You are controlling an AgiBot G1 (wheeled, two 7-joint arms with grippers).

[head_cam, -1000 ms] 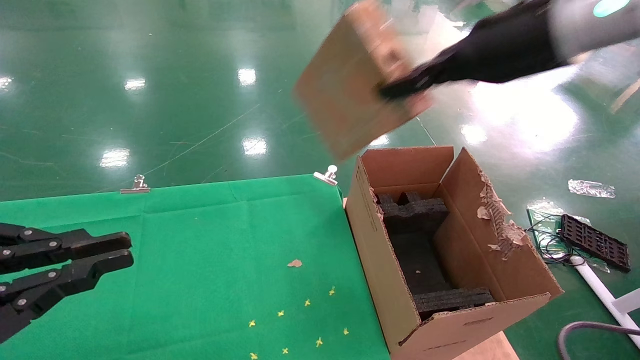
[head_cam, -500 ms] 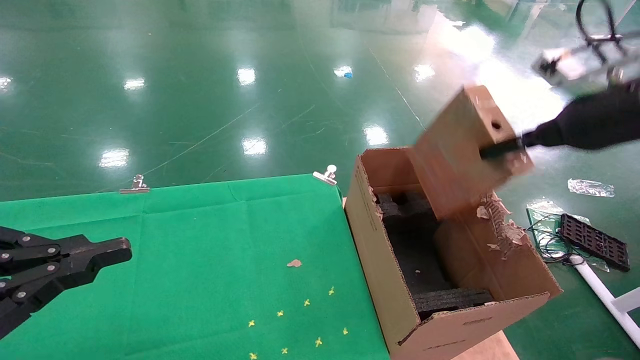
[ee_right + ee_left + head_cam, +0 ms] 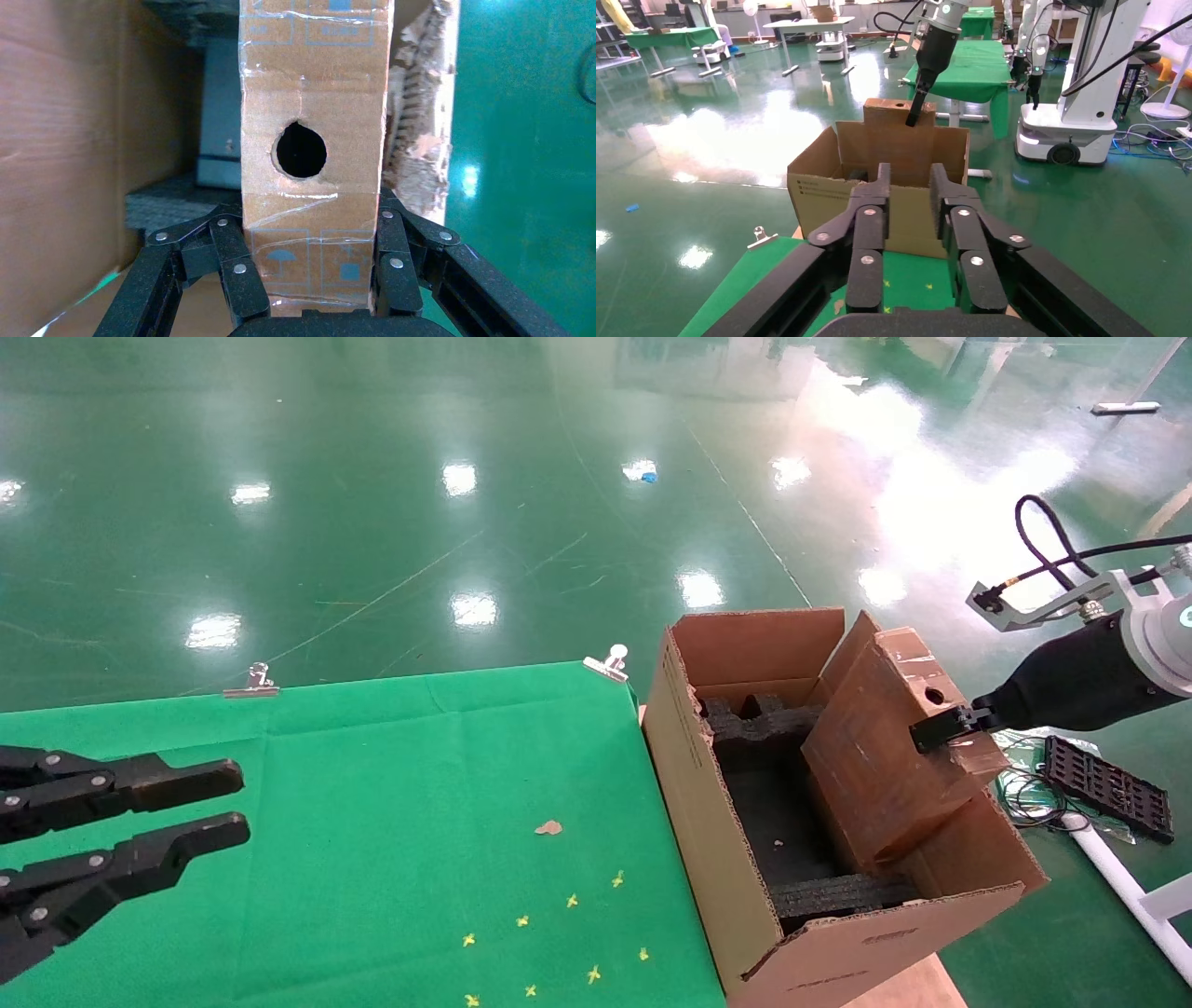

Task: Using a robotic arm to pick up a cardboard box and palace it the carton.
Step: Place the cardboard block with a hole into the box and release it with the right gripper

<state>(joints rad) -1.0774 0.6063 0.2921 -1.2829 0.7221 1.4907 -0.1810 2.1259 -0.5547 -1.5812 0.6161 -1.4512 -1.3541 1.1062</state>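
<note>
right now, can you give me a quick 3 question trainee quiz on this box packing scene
1. True or false: the right gripper is shut on the cardboard box.
2. Where is the cardboard box's lower end?
A. on the green cloth
B. inside the carton, by its right wall
C. on the floor
3. Fill in: the left gripper hovers over the green ____ with its fingers only slightly apart.

Key:
1. true
2. B
3. cloth
</note>
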